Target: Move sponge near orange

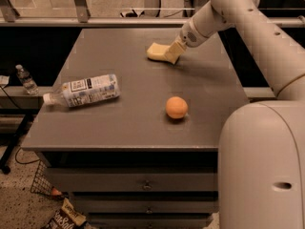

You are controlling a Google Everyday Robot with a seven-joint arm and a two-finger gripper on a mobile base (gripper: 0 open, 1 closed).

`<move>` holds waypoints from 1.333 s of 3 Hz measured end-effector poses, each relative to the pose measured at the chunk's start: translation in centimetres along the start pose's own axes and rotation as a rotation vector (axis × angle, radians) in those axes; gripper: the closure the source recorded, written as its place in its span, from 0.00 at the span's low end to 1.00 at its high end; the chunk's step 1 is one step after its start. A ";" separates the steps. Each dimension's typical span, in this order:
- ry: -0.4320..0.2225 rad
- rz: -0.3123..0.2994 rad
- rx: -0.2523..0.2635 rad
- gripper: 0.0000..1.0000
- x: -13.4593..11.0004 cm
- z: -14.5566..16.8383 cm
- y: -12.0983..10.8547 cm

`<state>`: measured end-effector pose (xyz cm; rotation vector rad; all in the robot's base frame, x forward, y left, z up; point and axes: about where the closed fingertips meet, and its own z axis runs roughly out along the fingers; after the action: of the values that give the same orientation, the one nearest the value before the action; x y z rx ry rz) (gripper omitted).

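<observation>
The pale yellow sponge [155,51] lies at the far middle of the grey table [119,123]. My gripper [172,54] is at the sponge's right end, low over the table and touching it. The arm reaches in from the upper right. The orange [176,107] sits on the table nearer the front, well apart from the sponge and slightly to its right.
A plastic water bottle [83,91] lies on its side at the table's left. My white base [262,166] fills the lower right. A small bottle [26,79] stands off the table at left. A rail runs behind the table.
</observation>
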<state>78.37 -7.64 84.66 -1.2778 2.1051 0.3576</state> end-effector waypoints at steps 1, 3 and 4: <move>-0.014 -0.042 -0.004 0.92 -0.9 -0.8 0.6; -0.011 -0.146 0.034 1.00 0.6 -8.0 2.3; 0.024 -0.131 0.045 1.00 3.9 -11.7 3.8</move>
<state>69.33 -14.67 90.65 -1.3914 2.0255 0.2377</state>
